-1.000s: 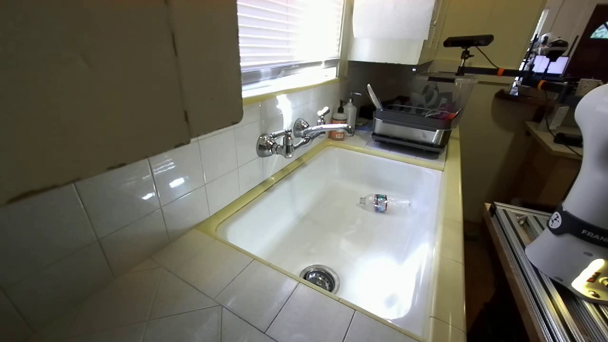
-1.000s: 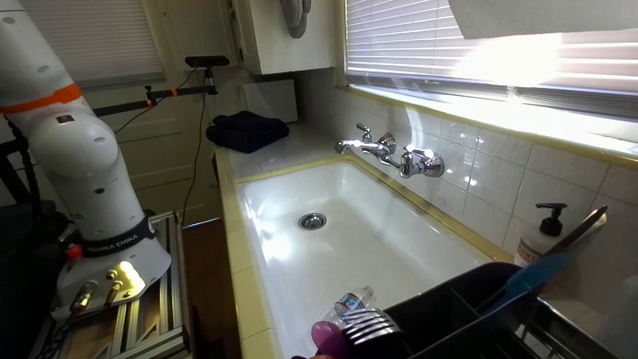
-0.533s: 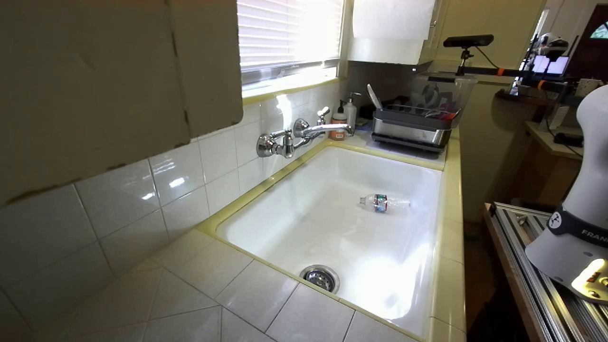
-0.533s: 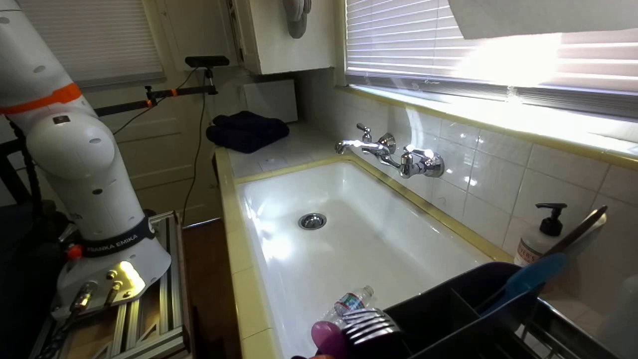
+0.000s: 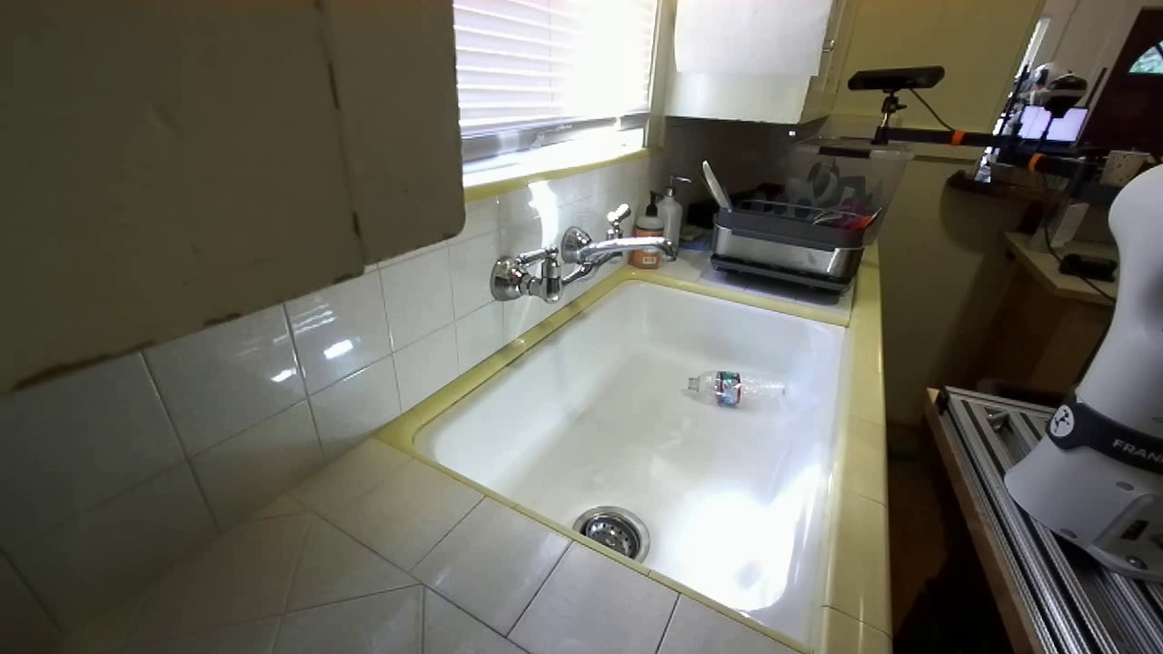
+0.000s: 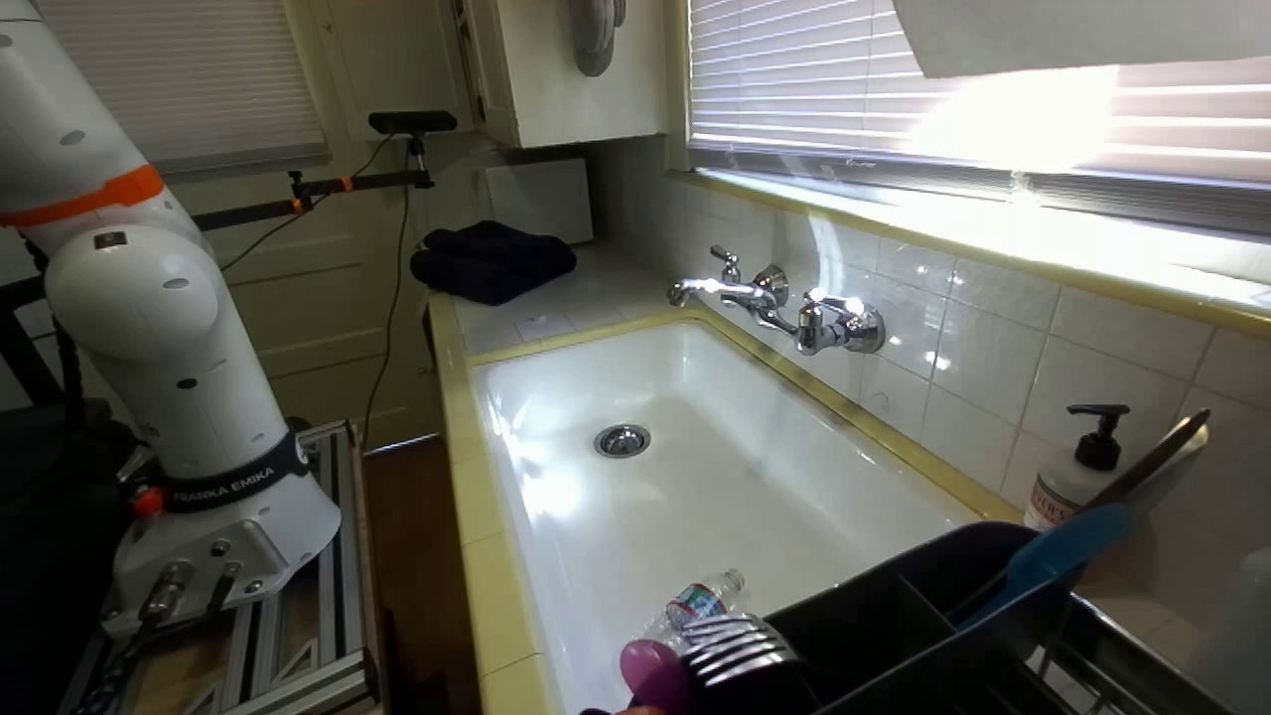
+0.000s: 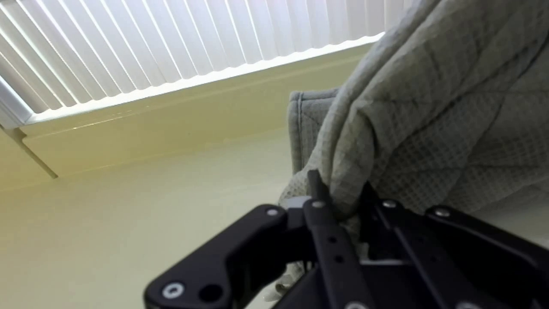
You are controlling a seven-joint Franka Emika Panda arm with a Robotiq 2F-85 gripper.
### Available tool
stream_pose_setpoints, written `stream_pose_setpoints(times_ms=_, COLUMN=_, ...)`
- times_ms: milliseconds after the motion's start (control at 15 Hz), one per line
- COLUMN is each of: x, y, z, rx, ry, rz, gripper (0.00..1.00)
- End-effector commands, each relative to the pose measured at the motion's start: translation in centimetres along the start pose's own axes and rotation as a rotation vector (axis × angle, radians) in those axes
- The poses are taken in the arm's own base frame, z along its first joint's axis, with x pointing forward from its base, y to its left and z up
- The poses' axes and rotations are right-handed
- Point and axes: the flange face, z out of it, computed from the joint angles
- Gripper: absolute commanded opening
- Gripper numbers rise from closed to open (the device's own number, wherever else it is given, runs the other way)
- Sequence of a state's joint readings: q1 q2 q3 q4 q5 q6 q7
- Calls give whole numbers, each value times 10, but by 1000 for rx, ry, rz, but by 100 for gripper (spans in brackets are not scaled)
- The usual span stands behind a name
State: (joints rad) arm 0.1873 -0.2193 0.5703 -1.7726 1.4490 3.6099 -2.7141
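Wrist view: end effector [image 7: 342, 189] clamped on a grey waffle-weave towel [image 7: 429, 128], one dark finger to either side of a bunched fold. Towel creased, spreading up and to the right of that view, a stitched hem corner poking out at its left; behind it, a cream wall [image 7: 171, 214], yellow trim [image 7: 171, 111] and pale window blinds [image 7: 193, 38]. In an exterior view, a grey cloth end [image 6: 596, 40], seemingly the same towel, hangs before a white wall cabinet [image 6: 586, 99]; whether the two touch, I cannot tell from here. White Franka arm [image 6: 189, 377] stands beside the sink [image 6: 755, 526] on an aluminium-rail base [image 6: 313, 685]. Clear plastic bottle [image 5: 727, 388] on its side in the basin, neck toward the wall with the chrome tap [image 5: 627, 245], well apart from the drain [image 5: 613, 533]. Dish rack [image 5: 786, 250] and two pump bottles [image 5: 647, 238] on the tiled surface [image 5: 690, 265] at the bottle's end; dark folded cloth [image 6: 494, 260] past the opposite end. A fork [image 6: 740, 650] in the foreground partly overlaps the plastic bottle.
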Motion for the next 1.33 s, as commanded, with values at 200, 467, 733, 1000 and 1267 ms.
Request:
stream_pose_setpoints(times_ms=200, x=3, y=4, z=-4, rx=-11, ry=18, rz=-96, gripper=4)
stream_pose_setpoints(times_ms=467, x=5, y=9, z=-6, rx=-29, ry=18, rz=-119, gripper=4)
stream_pose_setpoints(times_ms=733, x=8, y=20, z=-10, rx=-58, ry=9, rz=-131, gripper=4)
stream_pose_setpoints(times_ms=1000, x=9, y=24, z=-13, rx=-70, ry=4, rz=-150, gripper=4)
stream_pose_setpoints(times_ms=1267, x=10, y=27, z=-12, rx=-70, ry=14, rz=-177, gripper=4)
